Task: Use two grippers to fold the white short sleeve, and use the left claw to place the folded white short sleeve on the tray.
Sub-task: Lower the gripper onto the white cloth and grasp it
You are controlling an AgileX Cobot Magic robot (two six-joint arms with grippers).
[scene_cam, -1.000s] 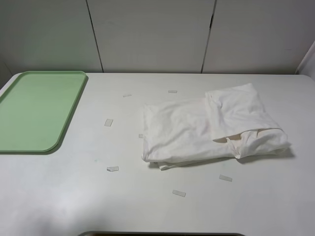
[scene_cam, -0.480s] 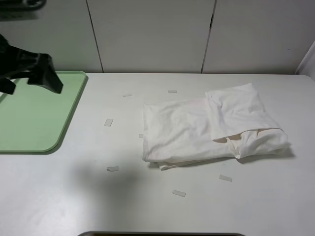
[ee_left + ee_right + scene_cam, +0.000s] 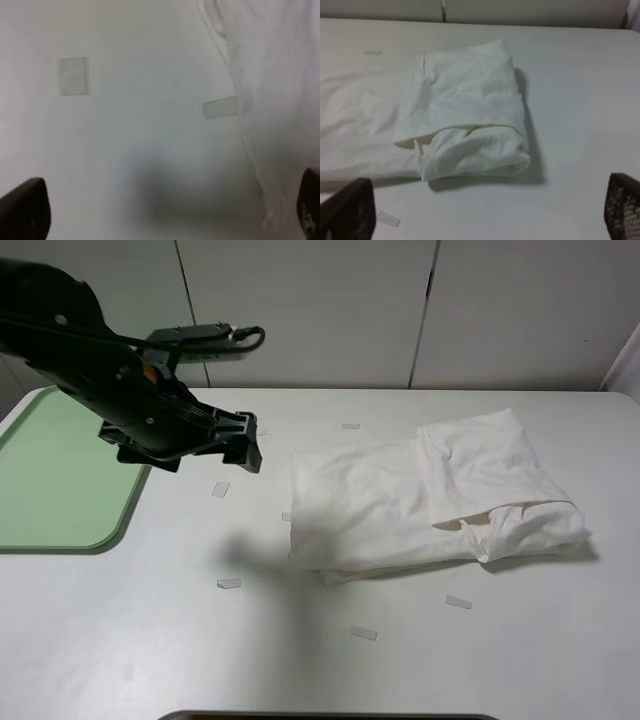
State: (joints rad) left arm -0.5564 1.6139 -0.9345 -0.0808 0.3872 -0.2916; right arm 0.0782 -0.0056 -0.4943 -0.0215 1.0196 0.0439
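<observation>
The white short sleeve (image 3: 430, 500) lies folded into a bundle on the right half of the table, its right end doubled over on top. The pale-green tray (image 3: 60, 480) sits at the left edge. My left gripper (image 3: 248, 448) hangs above the table between the tray and the shirt's left edge, open with nothing in it. The left wrist view shows its wide-apart fingertips (image 3: 22, 210) over bare table, the shirt's hem (image 3: 270, 100) just beside them. The right gripper (image 3: 482, 210) is outside the exterior high view. It stands open, short of the shirt's (image 3: 465, 110) doubled-over end.
Small clear tape pieces lie around the shirt on the white table (image 3: 220, 489) (image 3: 229, 583) (image 3: 364, 633) (image 3: 458, 602). A white panelled wall (image 3: 310, 310) rises behind the table's far edge. The left arm's black body (image 3: 110, 380) overhangs the tray's right side.
The left arm has swung in from the upper left, across the tray, rightward toward the shirt's left edge. The shirt and tray have not moved.
</observation>
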